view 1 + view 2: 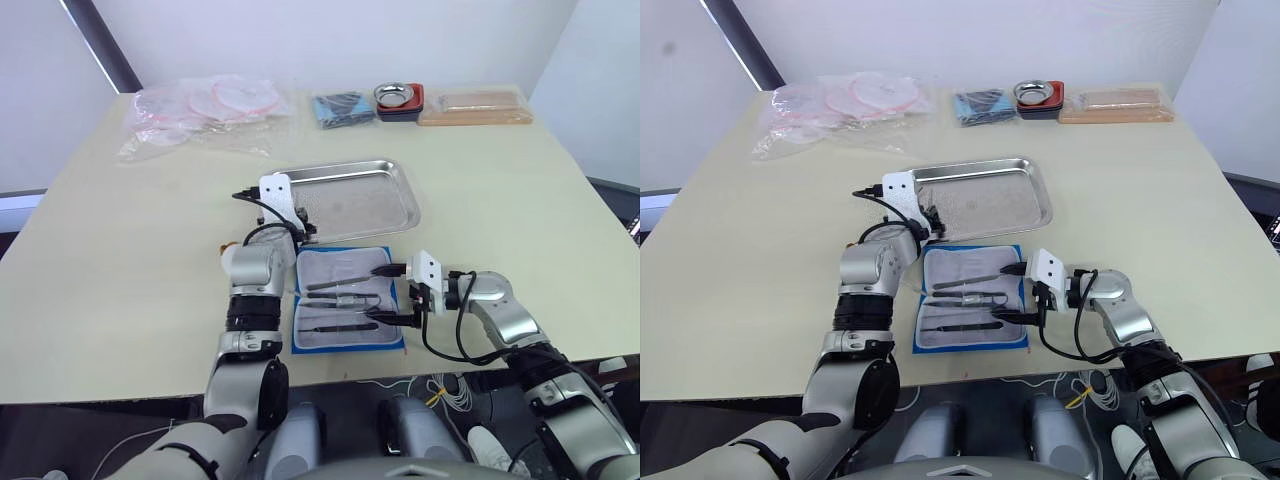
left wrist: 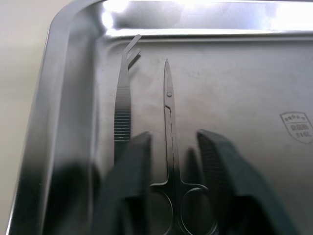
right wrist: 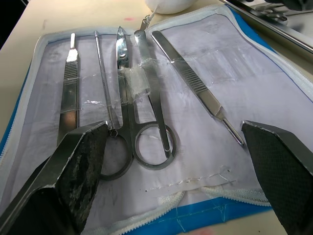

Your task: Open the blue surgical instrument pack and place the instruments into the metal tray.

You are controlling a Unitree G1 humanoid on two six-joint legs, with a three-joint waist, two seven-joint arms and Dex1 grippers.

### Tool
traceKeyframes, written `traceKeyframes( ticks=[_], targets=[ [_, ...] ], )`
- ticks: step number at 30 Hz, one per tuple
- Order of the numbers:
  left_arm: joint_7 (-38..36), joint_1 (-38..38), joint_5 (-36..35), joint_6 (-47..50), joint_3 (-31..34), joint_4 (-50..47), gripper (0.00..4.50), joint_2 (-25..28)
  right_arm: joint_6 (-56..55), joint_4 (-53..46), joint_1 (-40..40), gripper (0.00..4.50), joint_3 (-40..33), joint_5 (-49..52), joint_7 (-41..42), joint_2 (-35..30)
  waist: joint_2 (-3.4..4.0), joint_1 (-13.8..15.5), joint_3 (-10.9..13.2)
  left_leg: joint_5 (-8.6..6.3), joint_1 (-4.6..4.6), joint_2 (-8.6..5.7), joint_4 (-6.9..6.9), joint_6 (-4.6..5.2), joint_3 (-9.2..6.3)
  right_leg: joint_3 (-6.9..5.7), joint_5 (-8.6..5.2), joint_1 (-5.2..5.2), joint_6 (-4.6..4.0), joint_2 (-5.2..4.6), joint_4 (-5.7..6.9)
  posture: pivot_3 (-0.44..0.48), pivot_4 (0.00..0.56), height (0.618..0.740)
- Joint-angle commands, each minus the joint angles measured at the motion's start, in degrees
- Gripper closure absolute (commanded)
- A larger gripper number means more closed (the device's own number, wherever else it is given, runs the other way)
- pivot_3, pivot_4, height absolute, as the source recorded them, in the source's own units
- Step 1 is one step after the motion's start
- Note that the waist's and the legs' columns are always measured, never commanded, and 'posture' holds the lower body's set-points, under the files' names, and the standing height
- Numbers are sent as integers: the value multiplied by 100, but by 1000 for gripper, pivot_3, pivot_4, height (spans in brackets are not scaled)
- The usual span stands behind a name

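Pack (image 1: 348,312) lies open flat on the tabletop (image 1: 120,270), near the front edge, grey-white lining up, blue border showing round it. Metal tray (image 1: 400,200) sits just behind it, long side roughly parallel to the pack.

Left end effector (image 2: 171,171) is over the near-left corner of the tray, fingers (image 2: 129,181) spread, nothing pinched. Between them in the left wrist view: small scissors (image 2: 168,147) lying flat on the tray floor, tips pointing away from the wrist. Beside the scissors, towards the tray rim, angled tweezers (image 2: 123,112), also flat on the tray floor. Neither finger visibly touches either tool.

Right end effector (image 3: 181,152) sits low at the right edge of the pack, fingers (image 3: 73,166) spread wide, holding nothing. Still in the pack, per the right wrist view: ring-handled scissors (image 3: 142,107) with clear tape across the blades, flat ridged handle (image 3: 69,83), thin probe (image 3: 103,83), scalpel-type handle (image 3: 195,88) lying diagonally. All lie on the lining.

Far edge of tabletop: clear plastic bags (image 1: 205,110) with pink rings inside, small dark-blue bundle (image 1: 343,108), round metal bowl (image 1: 397,96) in red dish (image 1: 414,103), tan flat package (image 1: 475,106)
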Motion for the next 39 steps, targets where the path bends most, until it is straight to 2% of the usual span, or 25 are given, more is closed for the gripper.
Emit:
traceKeyframes(
  ticks=[1, 2, 11, 18, 22, 27, 30, 35, 39],
  targets=[
    [45, -74, -20, -93, -10, -176, 1062, -8, 333, 666, 382, 0, 414, -639, -216, -104, 0, 0, 0, 0, 0, 0, 0, 0, 0, 0, 0, 0, 0, 0, 0, 0, 150, 740],
    [36, -76, -37, -95, -11, -218, 678, -18, 338, 660, 384, 0, 413, -638, -217, -105, 0, 0, 0, 0, 0, 0, 0, 0, 0, 0, 0, 0, 0, 0, 0, 0, 150, 740],
    [-390, -136, -172, -226, -200, -638, 678, 23, 358, 673, 367, 0, 415, -618, -199, -82, 0, -1, 0, 0, 0, 0, 0, -2, 2, 0, 0, 1, 0, 0, 0, 0, 150, 740],
    [-1207, 102, -243, -181, -563, -1093, 678, 474, 314, 748, 333, 0, 403, -630, -212, -67, 1, -12, 0, 0, 1, 0, 0, -2, 2, 0, 0, 0, -1, 2, 0, 0, 150, 740],
    [-2212, 413, -552, -336, -790, -1697, 678, 941, 343, 638, 388, 0, 385, -570, -163, -81, 3, -22, 1, 0, 2, 1, -1, -3, 0, 3, -1, 0, -1, 1, 0, 0, 150, 740],
    [-3452, 682, -859, -850, -824, -1956, 678, 1676, 326, 659, 382, 0, 382, -563, -132, -87, 4, -15, 2, 0, 1, 2, -1, -4, -4, 3, -2, -2, -3, 0, 0, 0, 150, 740],
    [-4507, 905, -1011, -1157, -888, -1933, 678, 2416, 322, 674, 367, 0, 367, -552, -109, -98, 10, -35, 3, -1, 3, 5, -5, -4, -3, 10, -4, -3, -6, 1, -2, 0, 150, 740],
    [-5682, 1036, -1436, -1485, -687, -1735, 678, 3166, 307, 691, 366, 0, 343, -539, -76, -123, 7, -34, 6, -1, 1, 7, -8, -4, -8, 8, -16, -6, -28, -4, -7, 0, 150, 740],
    [-7031, 1419, -1827, -1974, -584, -1741, 678, 3844, 296, 709, 356, 0, 317, -518, -14, -156, 13, -36, 8, -1, 1, 28, -9, -4, -1, 13, -17, -7, -29, -10, -15, 0, 150, 740]
  ],
)
